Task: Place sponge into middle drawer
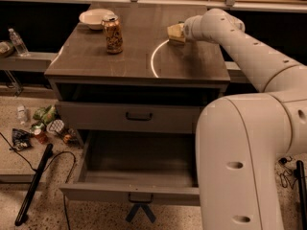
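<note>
The sponge [174,32], pale yellow with a dark underside, lies at the tip of my arm on the back right of the counter top [96,61]. My gripper [183,31] is mostly hidden behind the white wrist and is closing on the sponge. The middle drawer [96,191] is the lower grey drawer. It is pulled wide open below the counter front and its inside looks bare. The upper drawer [139,116] with the same dark handle is closed.
An orange patterned can [113,34] and a white bowl [96,18] stand at the counter's back left. A white ring mark [154,61] shows mid-counter. Wrappers and bottles [43,128] and a black pole [33,186] lie on the floor left. My white body [249,162] fills the right.
</note>
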Controlling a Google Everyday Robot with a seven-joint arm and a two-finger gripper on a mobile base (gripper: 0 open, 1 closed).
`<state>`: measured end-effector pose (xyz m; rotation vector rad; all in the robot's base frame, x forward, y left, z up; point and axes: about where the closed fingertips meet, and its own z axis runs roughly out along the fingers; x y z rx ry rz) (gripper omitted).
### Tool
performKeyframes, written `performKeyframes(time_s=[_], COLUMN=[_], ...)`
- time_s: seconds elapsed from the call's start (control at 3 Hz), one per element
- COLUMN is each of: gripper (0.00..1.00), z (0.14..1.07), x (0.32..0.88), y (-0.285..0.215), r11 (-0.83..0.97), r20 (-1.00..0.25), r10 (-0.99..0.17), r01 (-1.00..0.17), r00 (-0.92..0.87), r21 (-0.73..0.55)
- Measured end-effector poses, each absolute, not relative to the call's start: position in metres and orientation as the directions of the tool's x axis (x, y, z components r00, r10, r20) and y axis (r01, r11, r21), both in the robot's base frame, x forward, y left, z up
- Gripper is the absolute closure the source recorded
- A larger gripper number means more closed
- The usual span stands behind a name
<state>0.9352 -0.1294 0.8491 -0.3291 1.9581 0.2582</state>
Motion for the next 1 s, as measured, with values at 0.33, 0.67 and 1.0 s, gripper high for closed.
performKeyframes(time_s=[0.33,0.67,1.0], gripper=[0.69,0.92,1.00], z=[0.853,0.881,0.922], x=[0.933,0.905,0.820], y=[-0.129,-0.146,-0.156], r11=[0.928,0.903,0.808], r20=[-0.921,-0.934,-0.937], r10=[-0.120,-0.154,-0.240], r01=[-0.371,-0.430,-0.587], r00=[-0.371,-0.322,-0.253], r21=[0.028,0.000,-0.049])
